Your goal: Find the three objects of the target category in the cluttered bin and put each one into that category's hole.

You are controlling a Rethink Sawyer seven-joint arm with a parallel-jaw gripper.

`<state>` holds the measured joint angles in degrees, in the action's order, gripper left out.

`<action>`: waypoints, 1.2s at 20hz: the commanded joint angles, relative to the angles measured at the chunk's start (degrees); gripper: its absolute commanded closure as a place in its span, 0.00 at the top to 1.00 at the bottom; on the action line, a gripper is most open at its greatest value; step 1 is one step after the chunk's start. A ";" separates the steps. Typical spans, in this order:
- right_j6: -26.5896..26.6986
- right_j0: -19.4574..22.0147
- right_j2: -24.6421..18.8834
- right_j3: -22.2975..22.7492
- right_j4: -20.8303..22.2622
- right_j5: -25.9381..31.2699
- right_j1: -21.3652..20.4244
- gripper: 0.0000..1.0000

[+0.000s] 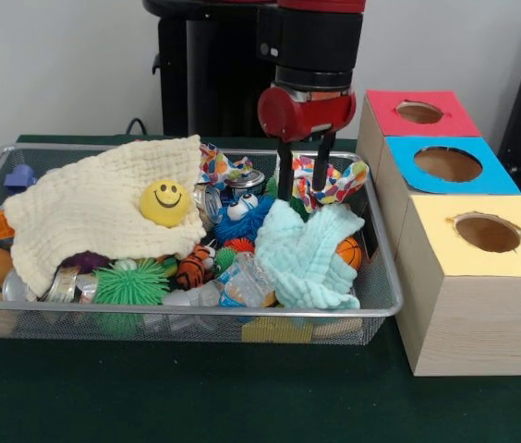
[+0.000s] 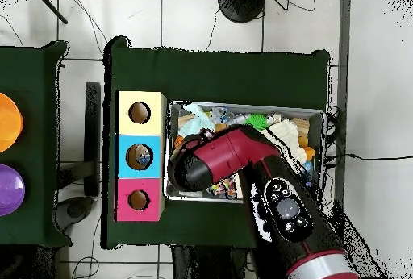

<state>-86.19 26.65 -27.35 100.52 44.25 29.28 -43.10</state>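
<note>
Front view: a red and black robot arm hangs over a wire mesh bin [image 1: 385, 293] of toys and cloths. Its gripper [image 1: 303, 196], two dark fingers spread apart and holding nothing, dips beside a pale green cloth [image 1: 308, 251]. A crushed clear bottle [image 1: 247, 286] lies near the bin's front wall. The blue-topped box's hole [image 1: 448, 164] sits right of the bin.

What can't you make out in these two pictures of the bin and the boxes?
- Gripper, front view: one fingertip reaches the pale blue cloth; still, it is clearly open. Overhead, the arm covers it.
- Wire mesh bin: the cream cloth hides whatever lies under it.
- Blue-topped box's hole, overhead: something shows inside, too small to identify.
- Crushed bottle: partly buried; the bottle count is unclear.
</note>
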 commanded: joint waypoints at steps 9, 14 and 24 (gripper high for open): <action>7.04 2.74 -3.89 -4.97 6.69 -4.26 5.32 1.00; 6.63 2.71 -4.30 -5.70 8.21 -6.40 5.68 1.00; 9.76 7.38 -9.79 -6.55 8.19 -9.17 6.91 1.00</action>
<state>-86.19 30.77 -30.88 97.16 49.46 22.09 -39.04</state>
